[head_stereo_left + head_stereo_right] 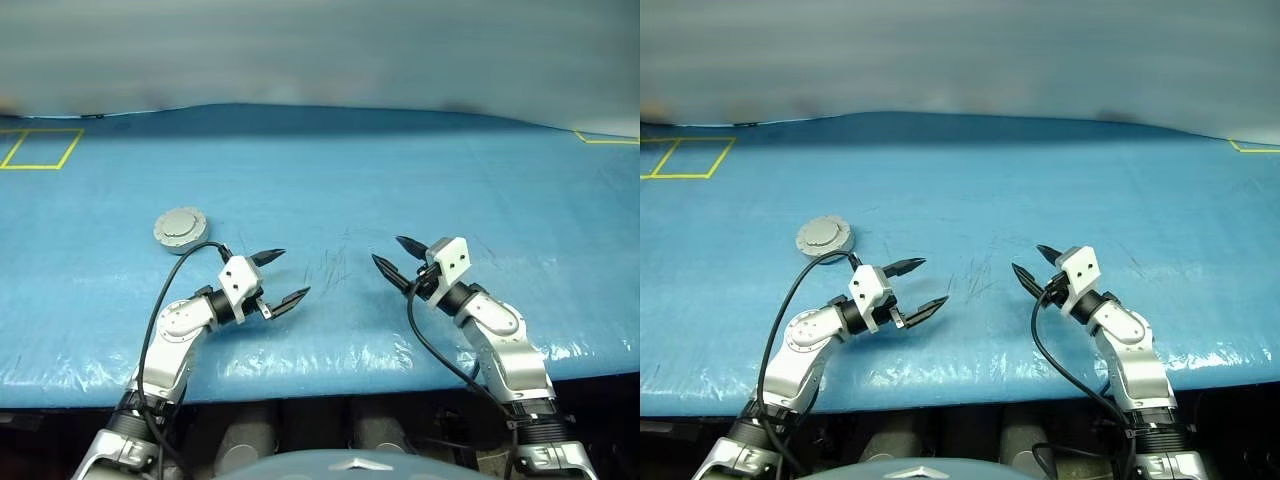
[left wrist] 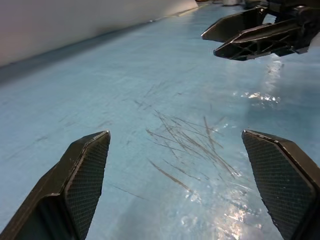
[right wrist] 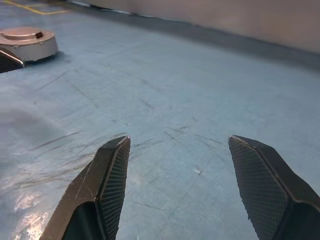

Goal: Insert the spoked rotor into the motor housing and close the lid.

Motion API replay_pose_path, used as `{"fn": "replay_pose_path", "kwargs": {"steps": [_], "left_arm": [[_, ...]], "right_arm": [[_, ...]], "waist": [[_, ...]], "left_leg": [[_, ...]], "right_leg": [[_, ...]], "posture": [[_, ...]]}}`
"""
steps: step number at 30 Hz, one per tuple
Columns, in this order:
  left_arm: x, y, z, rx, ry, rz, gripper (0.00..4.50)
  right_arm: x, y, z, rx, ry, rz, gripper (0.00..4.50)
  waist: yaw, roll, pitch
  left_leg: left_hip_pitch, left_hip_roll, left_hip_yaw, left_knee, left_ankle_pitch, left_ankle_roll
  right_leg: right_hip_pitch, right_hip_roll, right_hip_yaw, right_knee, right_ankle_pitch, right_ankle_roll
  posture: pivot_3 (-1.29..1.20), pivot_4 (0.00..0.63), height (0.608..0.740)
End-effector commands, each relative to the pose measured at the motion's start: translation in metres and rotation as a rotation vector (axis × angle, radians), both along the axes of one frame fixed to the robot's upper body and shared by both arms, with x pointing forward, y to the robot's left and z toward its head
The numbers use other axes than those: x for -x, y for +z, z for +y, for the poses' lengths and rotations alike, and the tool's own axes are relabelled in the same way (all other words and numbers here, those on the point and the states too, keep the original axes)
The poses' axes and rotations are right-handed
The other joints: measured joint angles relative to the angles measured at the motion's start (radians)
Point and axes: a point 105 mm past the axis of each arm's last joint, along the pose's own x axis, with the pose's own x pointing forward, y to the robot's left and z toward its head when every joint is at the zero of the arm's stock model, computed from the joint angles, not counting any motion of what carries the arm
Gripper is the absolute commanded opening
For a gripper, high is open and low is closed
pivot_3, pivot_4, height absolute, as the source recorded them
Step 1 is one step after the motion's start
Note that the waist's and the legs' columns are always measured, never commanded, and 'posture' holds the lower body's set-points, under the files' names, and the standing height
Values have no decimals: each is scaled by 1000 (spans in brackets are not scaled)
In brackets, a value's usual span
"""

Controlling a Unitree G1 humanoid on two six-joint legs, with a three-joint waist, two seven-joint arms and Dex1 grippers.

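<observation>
- Nearest to me, both of my arms reach over the front edge of the blue counter (image 1: 420,150), one on each side.
- My left claw (image 1: 279,277) hangs just above the counter with its two black fingers spread wide and nothing between them.
- My right claw (image 1: 396,259) hangs opposite, angled toward the left one, its fingers also parted and holding nothing.
- Between the two claws I see a patch of dark scratch marks (image 2: 192,142) on the blue surface.
- From the left wrist view, the right claw's black fingers (image 2: 255,35) show across those scratches, well apart from my own.
- Beyond my left claw, a little farther onto the counter, sits the motor housing (image 1: 181,229), a squat round grey piece with the lid (image 3: 22,34) lying flat and shut on top.
- A black cable from my left arm curves up close beside the housing; I cannot tell whether it touches.
- Yellow tape outlines (image 1: 40,148) mark the counter at its far left corner.
</observation>
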Motion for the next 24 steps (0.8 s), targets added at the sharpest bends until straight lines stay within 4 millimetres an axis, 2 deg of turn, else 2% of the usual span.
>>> {"fn": "replay_pose_path", "kwargs": {"steps": [1,3,9,14,24], "left_arm": [[3,5,-5,8,-39,-35,4500],[4,4,-5,14,-44,-29,4500],[3,8,-2,43,-7,-52,4500],[1,12,-2,48,2,-67,4500],[-1,15,2,70,34,-85,4500]], "right_arm": [[0,8,0,32,34,-32,3831],[-1,6,-1,40,33,-20,4466],[-9,-4,-2,63,-10,25,4466],[-12,-1,-1,30,-22,12,4466],[-10,-6,0,30,-45,22,4466]], "waist": [[3,0,0],[4,0,0],[4,0,0],[4,0,0],[4,0,0]], "left_leg": [[0,0,0,0,0,0],[0,0,0,0,0,0],[0,0,0,1,0,0],[0,0,0,0,0,0],[0,0,0,1,0,0]], "right_leg": [[0,0,0,0,0,0],[0,0,0,0,0,0],[0,-1,0,0,0,0],[0,-1,0,0,0,0],[0,-1,0,1,1,0]], "posture": [[0,150,740],[0,150,740],[0,150,740],[0,150,740],[0,150,740]]}}
